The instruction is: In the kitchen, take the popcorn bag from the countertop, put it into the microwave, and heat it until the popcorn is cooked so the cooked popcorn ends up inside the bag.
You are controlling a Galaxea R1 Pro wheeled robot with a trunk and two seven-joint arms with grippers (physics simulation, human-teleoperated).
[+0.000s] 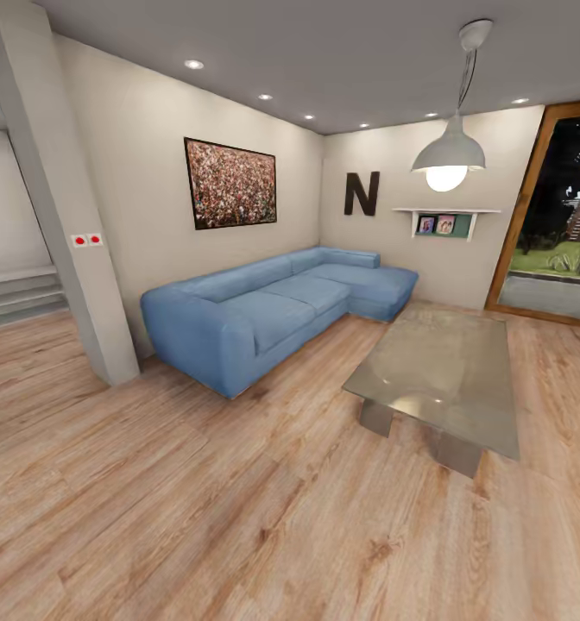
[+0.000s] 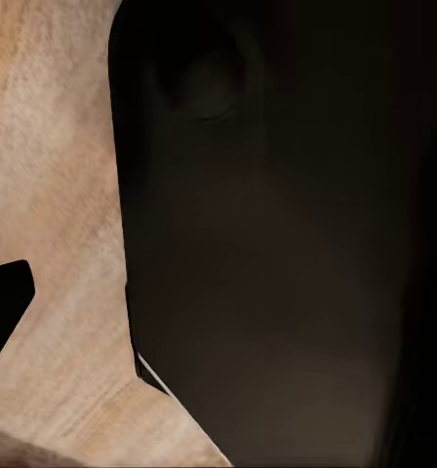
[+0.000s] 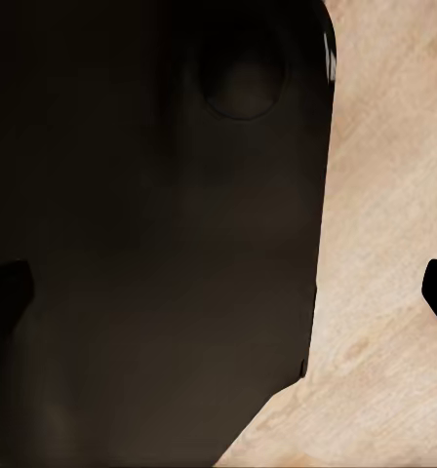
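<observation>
Beyond the wood floor (image 1: 195, 517): blue sofa (image 1: 273, 310), glass table (image 1: 441, 371); transit step, kitchen unreached; gripper spread cannot be told; next, locate countertop.

Living room, light wood plank floor (image 1: 238, 517). Blue L-shaped sofa (image 1: 273, 306) against cream wall, framed picture (image 1: 230, 184) above it. Glass coffee table (image 1: 441, 375) near the sofa. Black letter N (image 1: 362, 193) beside a small wall shelf (image 1: 445, 220). White pendant lamp (image 1: 448, 155) lit. Wood-framed glass door (image 1: 553, 224) shows garden. Grey pillar (image 1: 61, 198) carries 2 red switches.
</observation>
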